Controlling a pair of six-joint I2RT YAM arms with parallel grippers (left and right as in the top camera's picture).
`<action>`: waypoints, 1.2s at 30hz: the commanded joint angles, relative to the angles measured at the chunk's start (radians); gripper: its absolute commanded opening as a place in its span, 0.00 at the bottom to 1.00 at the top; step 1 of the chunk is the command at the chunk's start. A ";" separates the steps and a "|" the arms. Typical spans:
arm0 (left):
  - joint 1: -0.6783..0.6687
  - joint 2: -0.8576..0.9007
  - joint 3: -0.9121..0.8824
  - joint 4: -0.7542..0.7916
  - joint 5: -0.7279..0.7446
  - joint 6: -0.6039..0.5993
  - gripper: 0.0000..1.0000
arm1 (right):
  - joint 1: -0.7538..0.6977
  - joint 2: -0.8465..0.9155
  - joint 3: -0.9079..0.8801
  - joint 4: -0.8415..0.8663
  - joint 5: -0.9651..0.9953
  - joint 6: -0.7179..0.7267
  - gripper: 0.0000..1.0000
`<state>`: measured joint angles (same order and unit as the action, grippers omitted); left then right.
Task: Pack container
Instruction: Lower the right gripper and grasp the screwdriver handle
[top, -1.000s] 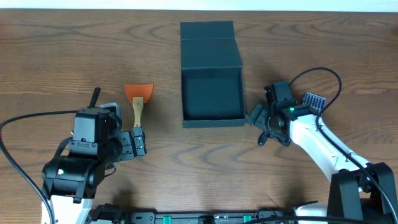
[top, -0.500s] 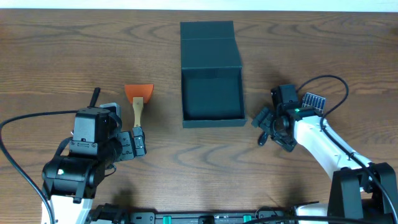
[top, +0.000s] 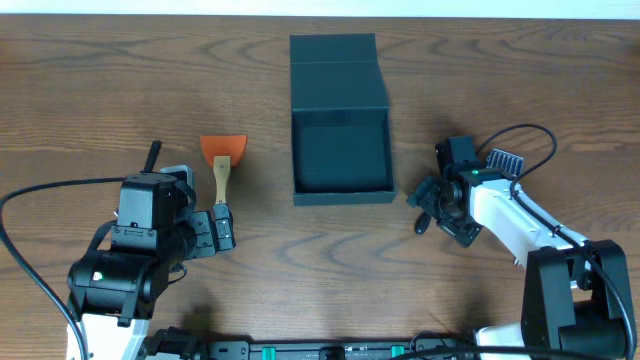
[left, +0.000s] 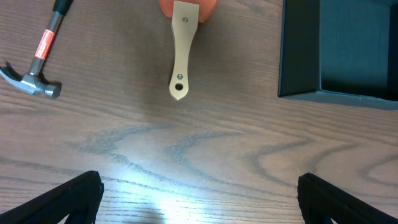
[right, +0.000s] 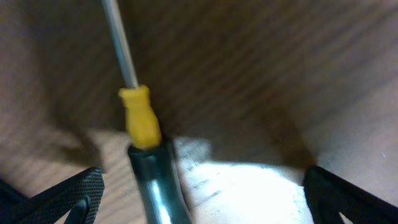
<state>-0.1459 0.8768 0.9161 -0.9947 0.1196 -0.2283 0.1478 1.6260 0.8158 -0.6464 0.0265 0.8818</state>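
Note:
The container (top: 340, 150) is a dark teal-black box, open, with its flap lid (top: 336, 68) laid back toward the far side; its corner shows in the left wrist view (left: 339, 50). My right gripper (top: 428, 205) is low over the table just right of the box's front corner. It is open (right: 205, 199), and a screwdriver (right: 152, 180) with a dark handle, yellow collar and metal shaft lies between its fingers, nearer the left one. My left gripper (top: 222, 228) is open and empty (left: 199, 199), below an orange scraper (top: 222, 160) with a wooden handle (left: 180, 56).
A small hammer (left: 38, 59) lies left of the scraper; in the overhead view only its handle end (top: 153, 155) shows beside the left arm. The right arm's cable (top: 530, 135) loops above the table on the right.
My right gripper has shifted slightly right and toward the front, away from the box's corner. The left arm, scraper and box have not moved.

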 joint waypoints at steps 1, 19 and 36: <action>0.003 -0.005 0.025 -0.003 -0.016 0.017 0.99 | -0.006 0.062 -0.014 0.012 -0.009 0.011 0.99; 0.003 -0.005 0.025 -0.003 -0.016 0.017 0.99 | -0.002 0.078 -0.014 0.006 -0.010 0.000 0.64; 0.003 -0.005 0.025 -0.015 -0.016 0.018 0.98 | -0.002 0.078 -0.014 0.004 -0.024 0.000 0.15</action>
<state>-0.1459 0.8768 0.9161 -0.9989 0.1196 -0.2283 0.1478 1.6539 0.8318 -0.6529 0.0776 0.8745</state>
